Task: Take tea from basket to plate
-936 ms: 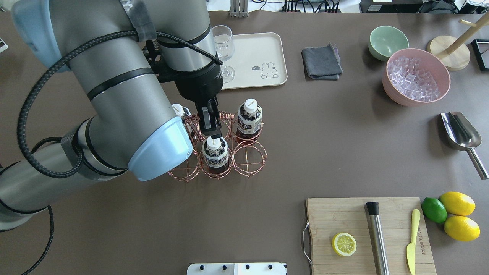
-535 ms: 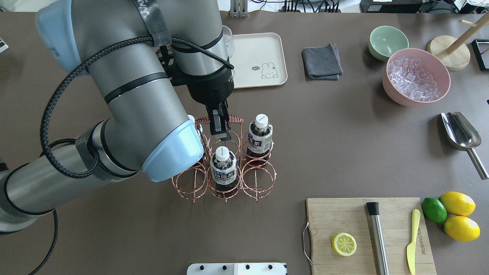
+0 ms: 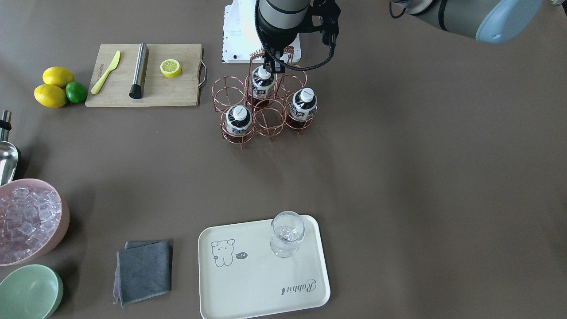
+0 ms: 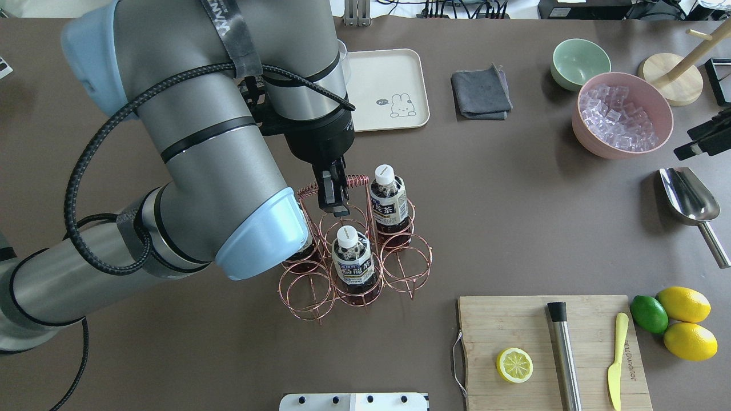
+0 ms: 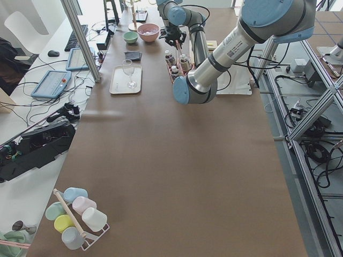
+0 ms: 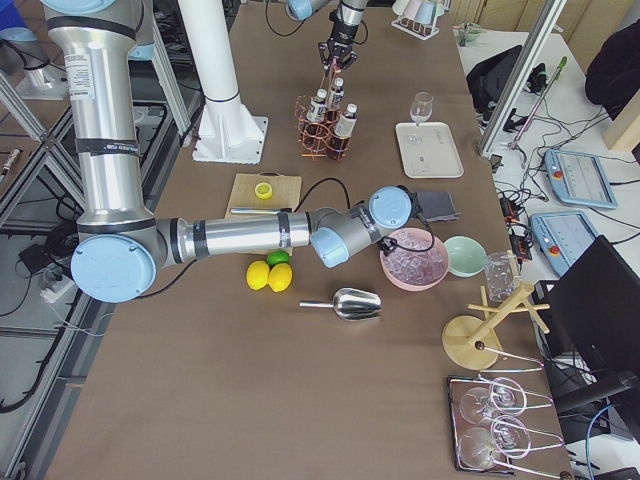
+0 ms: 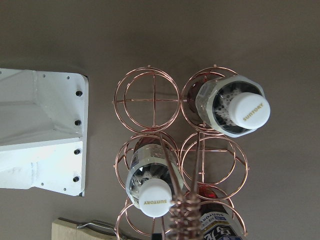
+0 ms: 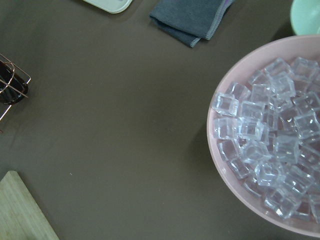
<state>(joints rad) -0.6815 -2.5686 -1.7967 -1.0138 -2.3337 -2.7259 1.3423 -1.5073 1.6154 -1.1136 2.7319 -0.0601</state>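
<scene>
The left tool [image 4: 336,205] is clamped on the looped handle of the basket [image 4: 360,180], whose rings carry three bottles of tea [image 4: 355,265]. The plate [image 3: 257,274], well apart on the worktop [image 3: 398,177], holds a glass [image 3: 287,232]. The right tool [image 4: 705,137] is wide open.

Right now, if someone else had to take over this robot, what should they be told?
Left gripper: shut on the basket's handle.
Right gripper: hangs over the ice bowl; wide open.
Things: all three tea bottles stand in the basket. The plate lies well apart from the basket and holds only a glass.
Done: no bottle is on the plate yet.
Left: probably let go of the handle, grip one bottle, lift it out and set it on a bare part of the plate.
</scene>
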